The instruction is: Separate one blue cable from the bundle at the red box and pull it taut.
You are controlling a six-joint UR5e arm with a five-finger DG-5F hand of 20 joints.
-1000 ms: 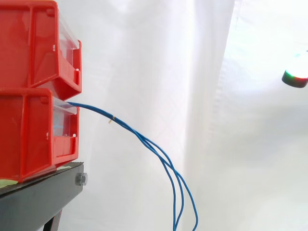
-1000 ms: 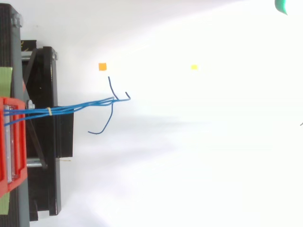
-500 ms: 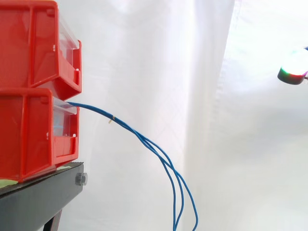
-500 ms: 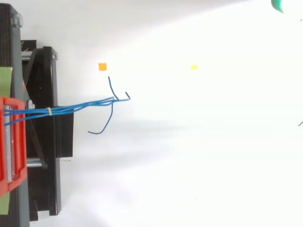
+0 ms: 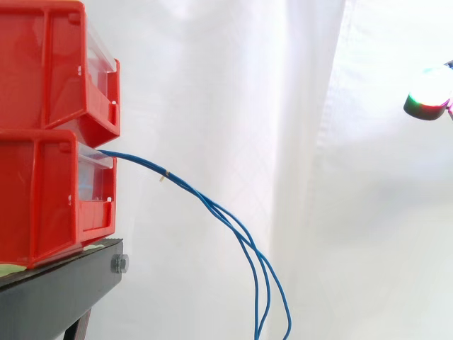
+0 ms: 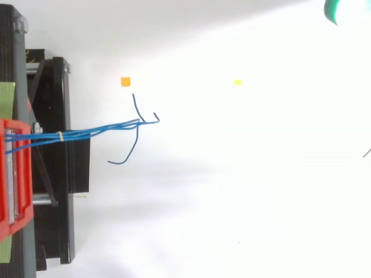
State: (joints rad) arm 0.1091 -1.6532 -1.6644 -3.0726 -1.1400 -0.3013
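Since the earlier frames the hand (image 5: 428, 103) had crept a little toward 9 o'clock in both views, entering further at the 1 o'clock corner of the top view (image 6: 331, 10). The cables had not stirred. So little of the hand was in sight that I could not tell whether it was open or closed. It touched nothing and was well apart from the work.

The blue cables (image 5: 212, 209) left the front of the lower red box (image 5: 42, 198) at 9 o'clock, were bound by a small pale tie (image 5: 164, 175) just beyond it, then sagged toward 6 o'clock and ran off the bottom of the side view. From above, their loose ends (image 6: 139, 124) splayed apart near an orange marker (image 6: 125, 81). The box sat on a black stand (image 5: 56, 290) under a second red bin (image 5: 49, 64).

The step looked like the approach, with the separation not yet begun. To do it well, the hand would best aim past the tie, where the strands parted, not at the bound stretch. It should close on one strand alone, checking that no neighbour was caught. The pull should then run straight away from the box, toward 3 o'clock, slow enough that the tie and the other strands did not drag along.
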